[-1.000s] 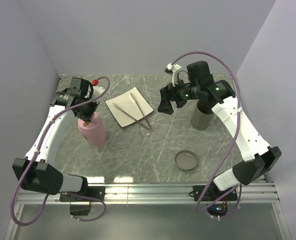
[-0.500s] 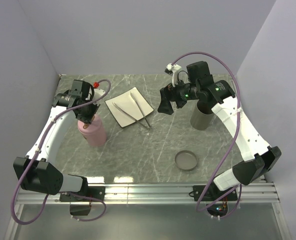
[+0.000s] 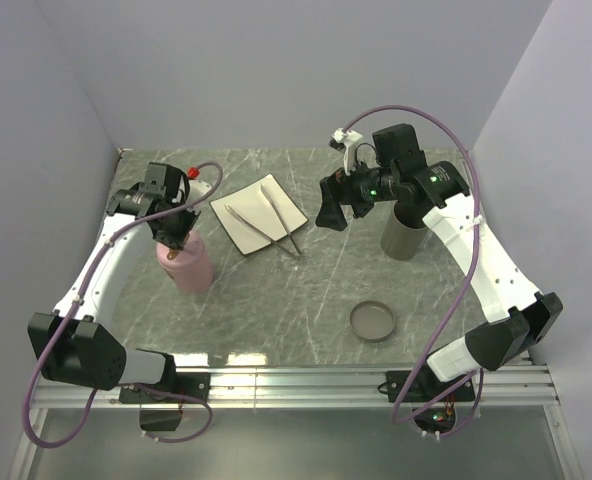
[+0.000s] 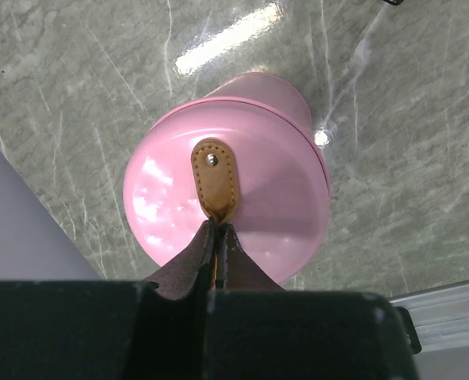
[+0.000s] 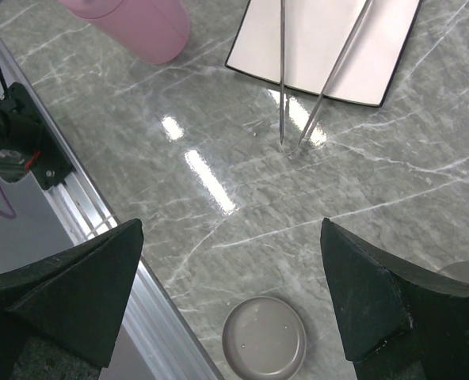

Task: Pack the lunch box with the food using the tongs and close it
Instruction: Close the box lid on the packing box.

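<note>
The left gripper [image 4: 216, 231], jaws pressed together, pinches the tan strap [image 4: 215, 176] atop the pink container [image 4: 276, 186] at the left of the tabletop [image 3: 306, 290]; I'd say it's closing it. The tongs [image 3: 266, 228] lie across the white plate [image 3: 254, 208], ungrasped. The right gripper [image 5: 230, 237] hovers beside them, jaws spread, and no longer needs them.

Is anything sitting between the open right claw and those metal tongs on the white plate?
Nothing visible does. Only table surface lies between the open right gripper and the tongs, whose tips poke off the plate toward it.
</note>
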You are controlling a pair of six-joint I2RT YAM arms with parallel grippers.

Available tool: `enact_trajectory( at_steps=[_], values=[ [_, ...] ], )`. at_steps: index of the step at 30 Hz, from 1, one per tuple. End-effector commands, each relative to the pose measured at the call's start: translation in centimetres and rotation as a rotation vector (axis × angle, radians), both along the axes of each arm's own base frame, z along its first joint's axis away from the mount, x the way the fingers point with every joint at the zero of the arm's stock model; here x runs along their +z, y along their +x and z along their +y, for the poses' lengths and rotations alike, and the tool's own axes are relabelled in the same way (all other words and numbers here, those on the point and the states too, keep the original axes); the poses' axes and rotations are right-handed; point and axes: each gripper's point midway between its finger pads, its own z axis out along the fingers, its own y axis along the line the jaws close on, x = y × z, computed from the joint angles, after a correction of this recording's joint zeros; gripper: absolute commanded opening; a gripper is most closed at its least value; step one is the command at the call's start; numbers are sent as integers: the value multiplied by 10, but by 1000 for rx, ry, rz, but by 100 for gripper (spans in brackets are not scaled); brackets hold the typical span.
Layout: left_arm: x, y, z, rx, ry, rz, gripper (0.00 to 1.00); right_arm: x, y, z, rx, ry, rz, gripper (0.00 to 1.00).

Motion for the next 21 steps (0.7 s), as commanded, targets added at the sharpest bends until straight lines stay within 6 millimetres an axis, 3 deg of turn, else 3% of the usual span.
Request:
enact_trajectory(
  at_steps=[1,9,14,17,19,21],
  values=[
    [-11,-9,-3,-5,-17,28,1,16,-5,-7,-2,16,-62,100],
    [-27,-15,-6,-8,-38,53,12,16,-6,-10,-6,11,-70,100],
    [-17,-13,-8,-17,-47,38,22,18,-6,-12,-11,18,-68,100],
    [-10,-12,-10,-25,-57,27,32,20,-5,-13,-14,24,-65,100],
    [-1,-9,-13,-35,-72,5,44,23,-4,-16,-21,29,-69,100],
    [5,-7,-15,-43,-81,-14,46,24,-4,-17,-23,36,-70,100]
  ],
)
